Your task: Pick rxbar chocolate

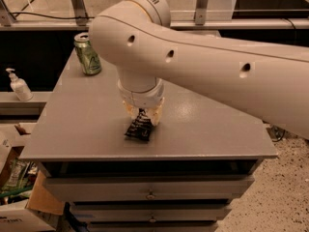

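Nearest, at the lower left, lie cardboard boxes (21, 214) with coloured packets in them; none of their print can be read. Beside them is the front of a grey drawer unit (149, 187) with small round knobs, and at the lower right a speckled floor (270, 197).

The drawers carry a flat grey table (82, 129). Close to its front edge, about midway along, is the rxbar chocolate (138, 130), a glossy black wrapper with lines of white text too small to make out. Its near end rests on the table and its far end runs up and away.

The gripper (142, 116) stands straight down over that far end. Its jaws are drawn narrow, one cream finger (155, 118) to each side of the bar, and they are still closing towards the wrapper's edges. Above them a thick white arm (217, 66) sweeps in from the right and hides much of the table's middle.

At the table's far left corner, well apart from the bar, a green can (88, 54) stands upright, its label unreadable. To the left, off the table, a white pump bottle (18, 86) sits on a lower ledge. Behind all this run grey metal frame posts (77, 4) and a black cable (34, 14) against a pale wall.
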Controlling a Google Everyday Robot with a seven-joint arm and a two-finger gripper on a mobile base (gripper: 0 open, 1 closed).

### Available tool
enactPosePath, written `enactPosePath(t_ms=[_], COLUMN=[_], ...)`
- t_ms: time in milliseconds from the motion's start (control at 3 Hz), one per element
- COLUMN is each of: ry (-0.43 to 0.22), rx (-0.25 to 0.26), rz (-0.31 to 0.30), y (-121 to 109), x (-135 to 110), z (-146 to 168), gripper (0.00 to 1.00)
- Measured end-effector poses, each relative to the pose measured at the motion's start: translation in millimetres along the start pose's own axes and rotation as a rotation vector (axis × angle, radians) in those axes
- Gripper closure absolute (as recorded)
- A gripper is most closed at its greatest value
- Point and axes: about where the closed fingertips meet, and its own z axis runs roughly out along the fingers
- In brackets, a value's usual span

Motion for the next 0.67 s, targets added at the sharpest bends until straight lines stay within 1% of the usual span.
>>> enactPosePath(t_ms=[333,667], ry=[0.001,0.004], rx=[0.028,0.064], rz=[-0.007,-0.007], y=[-4.9,-11.1], x=[-1.1,2.4], z=[-9.2,-24.4], gripper=[0.91,1.00])
